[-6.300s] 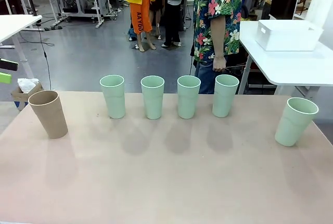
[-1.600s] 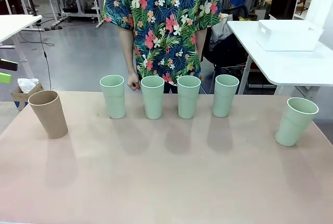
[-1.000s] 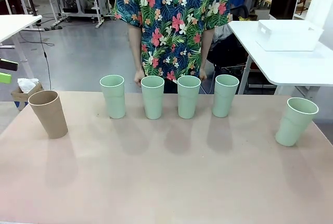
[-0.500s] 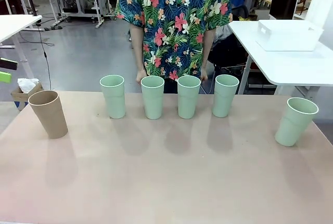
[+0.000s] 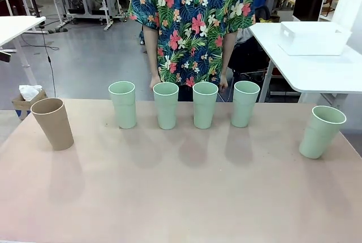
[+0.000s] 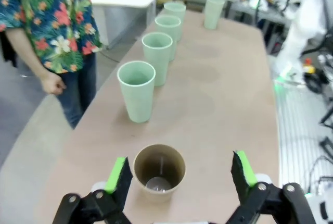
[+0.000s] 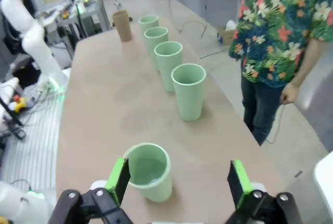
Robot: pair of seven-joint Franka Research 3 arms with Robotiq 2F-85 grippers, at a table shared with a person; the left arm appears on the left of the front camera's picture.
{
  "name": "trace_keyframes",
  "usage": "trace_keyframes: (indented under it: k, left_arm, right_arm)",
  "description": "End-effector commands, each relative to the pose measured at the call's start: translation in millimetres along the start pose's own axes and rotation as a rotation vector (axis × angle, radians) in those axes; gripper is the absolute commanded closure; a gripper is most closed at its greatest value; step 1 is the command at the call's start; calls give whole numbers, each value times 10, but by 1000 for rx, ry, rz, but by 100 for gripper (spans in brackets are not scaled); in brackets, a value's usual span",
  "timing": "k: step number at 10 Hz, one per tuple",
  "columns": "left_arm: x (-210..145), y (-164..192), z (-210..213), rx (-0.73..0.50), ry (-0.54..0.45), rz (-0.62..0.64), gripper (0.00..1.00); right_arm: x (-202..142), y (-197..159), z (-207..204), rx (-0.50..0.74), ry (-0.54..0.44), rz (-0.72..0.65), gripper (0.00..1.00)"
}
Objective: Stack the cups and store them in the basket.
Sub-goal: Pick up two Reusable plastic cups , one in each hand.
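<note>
Cups in the same spots as before: brown cup [image 5: 52, 123] at the left, four green cups [image 5: 166, 105] in a row, last green cup [image 5: 321, 131] far right. Basket [image 5: 314, 38] well apart on the side table [image 5: 317, 73]. Person [image 5: 192, 22] a little more to the right now. Left gripper [image 6: 180, 166] wide open, facing the brown cup; right gripper [image 7: 178, 176] wide open, facing the last green cup.

The five pale mint-green tapered plastic tumblers [image 5: 166, 107] look totally matte, no shine at all. Some shine inside the tan-brown plastic tumbler [image 5: 52, 124]. The beige tabletop [image 5: 181, 198] is smooth and dull. The white plastic bin [image 5: 314, 39] has smooth sides, and the person's floral shirt [image 5: 192, 17] is thin cloth.
</note>
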State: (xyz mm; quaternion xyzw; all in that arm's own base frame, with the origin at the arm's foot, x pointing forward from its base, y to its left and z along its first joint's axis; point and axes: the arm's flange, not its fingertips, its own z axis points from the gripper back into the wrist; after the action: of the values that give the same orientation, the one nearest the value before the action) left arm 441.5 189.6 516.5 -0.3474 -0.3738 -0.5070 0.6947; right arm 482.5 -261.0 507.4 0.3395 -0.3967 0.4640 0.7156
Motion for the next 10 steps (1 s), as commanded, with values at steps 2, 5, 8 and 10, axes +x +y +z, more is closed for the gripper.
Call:
trace_keyframes:
  k: [2,5,8,10]
  left_arm:
    - [-375,431,344,-64,-3,-113,0]
    - [-958,781,326,-68,-11,-113,0]
    - [-1358,1006,42,-93,-40,-59,0]
    - [-1595,1166,-57,-101,-41,-13,0]
  right_arm:
    - [-366,-424,189,64,-115,83,0]
    - [-993,-536,83,100,-174,90,0]
    - [-1542,-553,-305,113,-198,77,0]
    - [-1845,-546,-547,102,-203,81,0]
